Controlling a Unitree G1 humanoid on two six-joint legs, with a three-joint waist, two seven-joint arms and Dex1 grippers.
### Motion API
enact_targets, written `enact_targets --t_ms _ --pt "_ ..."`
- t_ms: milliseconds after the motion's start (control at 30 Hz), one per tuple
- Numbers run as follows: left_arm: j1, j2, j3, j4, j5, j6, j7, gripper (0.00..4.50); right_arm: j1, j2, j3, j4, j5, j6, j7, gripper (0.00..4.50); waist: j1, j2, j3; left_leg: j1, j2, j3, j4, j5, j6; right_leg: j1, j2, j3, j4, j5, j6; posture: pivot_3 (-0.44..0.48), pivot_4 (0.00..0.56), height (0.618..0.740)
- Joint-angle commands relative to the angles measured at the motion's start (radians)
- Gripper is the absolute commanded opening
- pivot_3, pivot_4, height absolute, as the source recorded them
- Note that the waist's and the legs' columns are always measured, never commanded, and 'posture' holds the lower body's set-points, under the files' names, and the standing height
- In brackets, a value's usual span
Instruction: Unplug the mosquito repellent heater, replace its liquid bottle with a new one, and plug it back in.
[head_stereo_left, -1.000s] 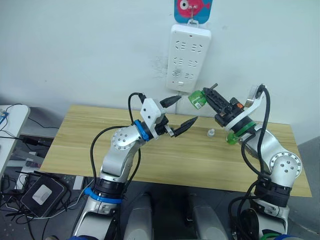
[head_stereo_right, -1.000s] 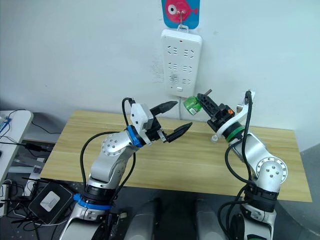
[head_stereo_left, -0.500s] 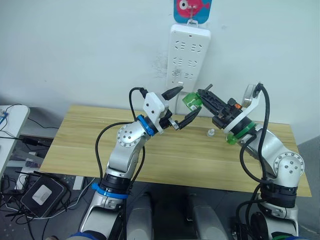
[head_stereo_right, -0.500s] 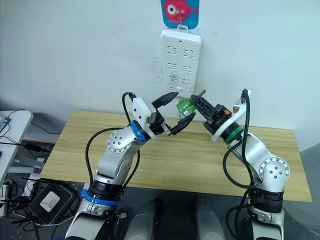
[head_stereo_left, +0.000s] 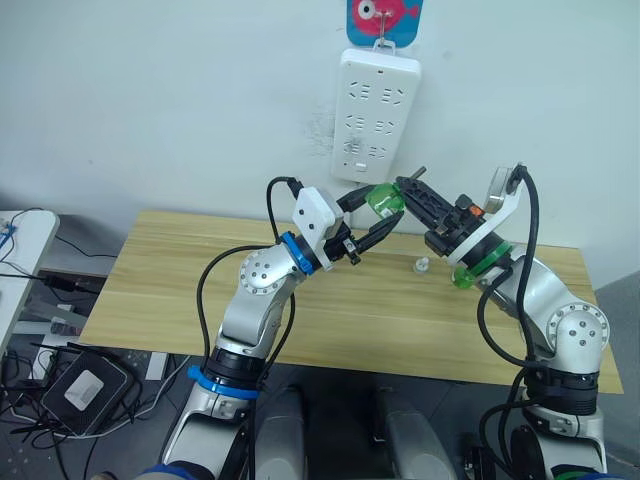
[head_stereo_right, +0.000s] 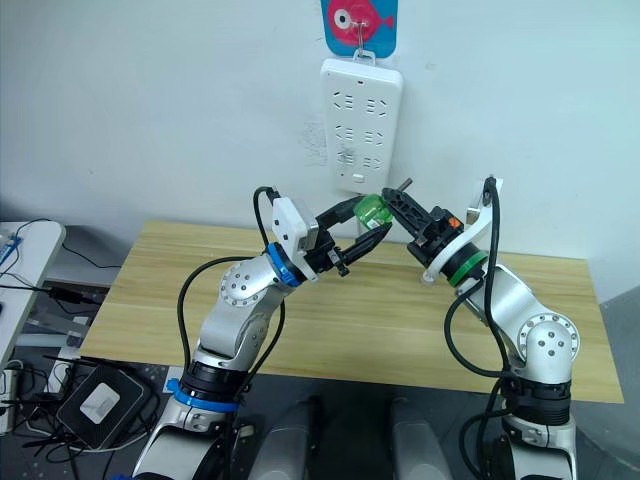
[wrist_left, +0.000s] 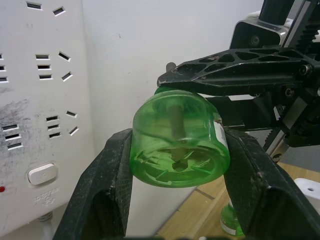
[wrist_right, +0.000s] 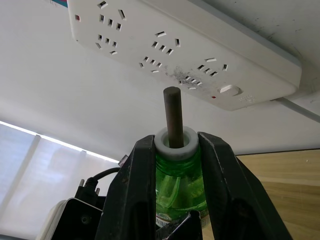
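A green liquid bottle (head_stereo_left: 385, 200) with a dark wick hangs in the air just below the wall power strip (head_stereo_left: 378, 115). My right gripper (wrist_right: 175, 145) is shut on its neck, the wick (wrist_right: 173, 112) sticking out past the fingers. My left gripper (head_stereo_left: 383, 208) has come in from the other side. Its two fingers (wrist_left: 107, 180) press on both sides of the bottle's base (wrist_left: 175, 145). A white rounded piece with a round dimple, apparently the heater (wrist_left: 309, 189), lies on the table, cut off by the left wrist view's edge.
The wooden table (head_stereo_left: 180, 280) stands against the white wall. A small whitish item (head_stereo_left: 422, 265) lies on it below the right gripper, and a second green piece (wrist_left: 230, 222) rests near it. A red and blue fish hook (head_stereo_left: 385, 18) holds the power strip.
My left arm has reached right and up, and its open fingers have closed around the base of the bottle. The right gripper has shifted slightly left with the bottle.
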Motion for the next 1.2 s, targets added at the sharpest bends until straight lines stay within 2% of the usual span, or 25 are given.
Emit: enact_targets --t_ms 33,133,267,367,467,500,567,633,767,1033,1200 --pt "-0.015 -0.005 0.010 -0.033 -0.019 -0.002 0.008 2.22 0.014 -0.023 0.014 -0.058 0.037 0.010 0.035 0.87 0.000 0.000 0.000 0.000 0.000 0.000 0.000 0.000 0.000 0.000 0.000 0.000 0.000 0.000 0.000 0.067 0.277 0.740" --pt "-0.015 0.000 0.007 -0.030 -0.011 0.004 0.008 2.22 0.017 -0.063 0.033 -0.063 0.005 0.031 0.058 0.87 0.000 0.000 0.000 0.000 0.000 0.000 0.000 0.000 0.000 0.000 0.000 0.000 0.000 0.000 0.000 0.064 0.277 0.740" --pt "-0.021 -0.002 0.010 -0.015 -0.012 -0.002 0.007 2.22 0.021 -0.134 0.046 -0.068 0.006 0.067 0.110 2.24 0.000 0.000 0.000 0.000 0.000 0.000 0.000 0.000 0.000 0.000 0.000 0.000 0.000 0.000 0.000 0.047 0.277 0.740" --pt "-0.025 -0.005 0.011 -0.003 -0.015 -0.010 -0.002 2.22 0.037 -0.227 0.037 -0.077 0.041 0.118 0.143 3.28 0.000 0.000 0.000 0.000 0.000 0.000 0.000 0.000 0.000 0.000 0.000 0.000 0.000 0.000 0.000 0.036 0.280 0.740" --pt "-0.031 -0.007 0.011 0.021 -0.013 -0.025 -0.012 2.22 0.094 -0.444 -0.018 -0.081 0.118 0.239 0.220 4.35 0.004 0.000 0.000 -0.001 -0.001 0.000 0.000 0.000 0.000 0.000 0.000 0.000 -0.001 0.000 0.000 0.027 0.283 0.740" --pt "-0.032 -0.008 0.013 0.027 -0.015 -0.029 -0.014 2.22 0.114 -0.520 -0.039 -0.077 0.127 0.277 0.262 4.46 0.006 0.000 0.000 -0.001 -0.001 0.000 0.000 0.000 0.000 0.001 -0.001 0.000 -0.002 0.000 0.000 0.023 0.286 0.740" --pt "-0.027 -0.009 0.014 0.036 -0.017 -0.039 -0.018 2.22 0.161 -0.677 -0.082 -0.047 0.093 0.361 0.360 4.46 0.005 0.000 0.000 -0.002 -0.002 0.000 0.000 0.000 0.000 0.001 -0.001 0.000 -0.005 0.000 0.001 0.011 0.289 0.740" --pt "-0.018 -0.012 0.014 0.042 -0.017 -0.050 -0.019 2.22 0.210 -0.813 -0.097 -0.007 -0.023 0.419 0.451 4.46 0.003 0.000 0.000 -0.002 -0.001 0.000 0.000 0.000 0.001 0.002 -0.001 0.000 -0.007 0.001 0.001 0.003 0.288 0.740" --pt "0.001 -0.031 0.007 0.052 -0.006 -0.069 -0.003 2.22 0.300 -1.000 0.026 0.069 -0.413 0.360 0.640 4.46 0.000 0.000 0.000 0.000 -0.001 0.001 0.000 0.000 0.001 0.004 0.001 0.000 -0.010 -0.002 0.007 0.006 0.291 0.740" --pt "0.030 -0.035 0.002 0.024 0.003 -0.067 0.017 2.22 0.262 -0.991 0.221 0.306 -0.878 0.192 0.794 4.46 0.000 0.000 0.000 0.000 -0.001 0.002 0.000 0.000 0.000 0.004 0.001 0.002 -0.011 -0.002 0.008 0.035 0.294 0.740" --pt "0.043 -0.027 0.003 0.010 0.007 -0.065 0.032 2.22 0.227 -0.960 0.258 0.430 -1.046 0.144 0.860 4.46 0.003 0.000 0.000 0.000 0.000 0.002 0.000 0.000 0.000 0.004 0.000 0.002 -0.013 -0.001 0.009 0.046 0.295 0.740"
